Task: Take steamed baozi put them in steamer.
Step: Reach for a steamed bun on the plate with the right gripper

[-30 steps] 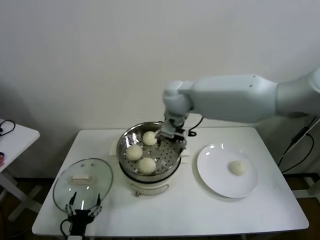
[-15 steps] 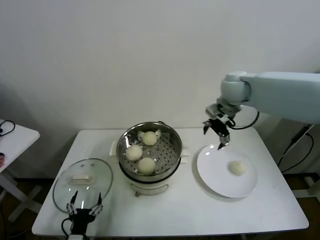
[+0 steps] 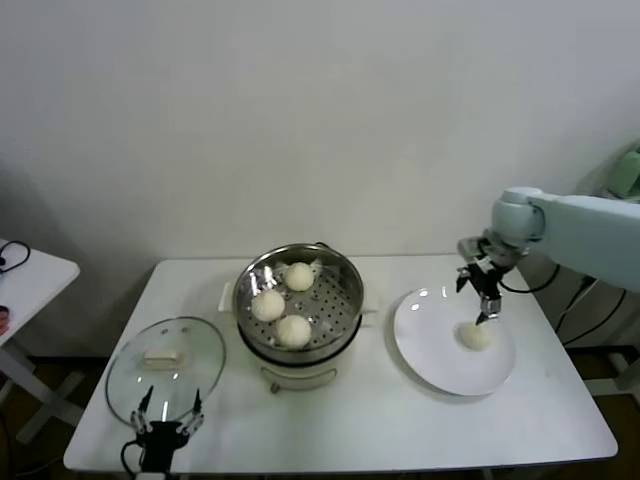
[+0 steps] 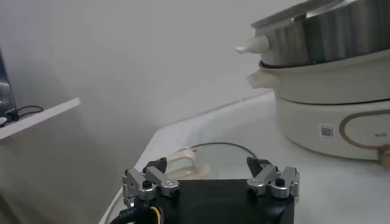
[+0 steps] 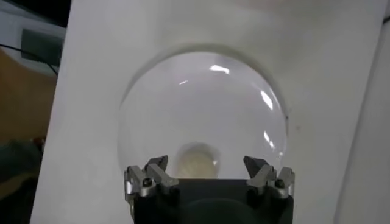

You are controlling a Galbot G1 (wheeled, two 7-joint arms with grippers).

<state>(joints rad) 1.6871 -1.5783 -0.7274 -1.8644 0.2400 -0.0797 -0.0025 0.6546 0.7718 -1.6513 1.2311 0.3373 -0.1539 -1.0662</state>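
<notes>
Three steamed baozi [image 3: 281, 304] lie on the perforated tray of the steel steamer [image 3: 340, 318] at the table's middle. One more steamed baozi [image 3: 474, 336] rests on the white plate [image 3: 430, 350] to the right; in the right wrist view this baozi [image 5: 196, 163] shows between the fingers. My right gripper [image 3: 481, 295] hangs open just above that bun, empty, apart from it [image 5: 206, 165]. My left gripper [image 3: 166, 408] is parked open at the table's front left edge, empty [image 4: 207, 164].
A round glass lid [image 3: 167, 364] with a cream handle lies flat at the front left, right before the left gripper; it shows as the lid [image 4: 210, 158] in the left wrist view, with the steamer's cream base [image 4: 332, 115] behind. A small side table [image 3: 25, 270] stands at far left.
My right arm has swung from over the steamer to the right and come down over the plate, above the lone bun. The left arm has not moved.
</notes>
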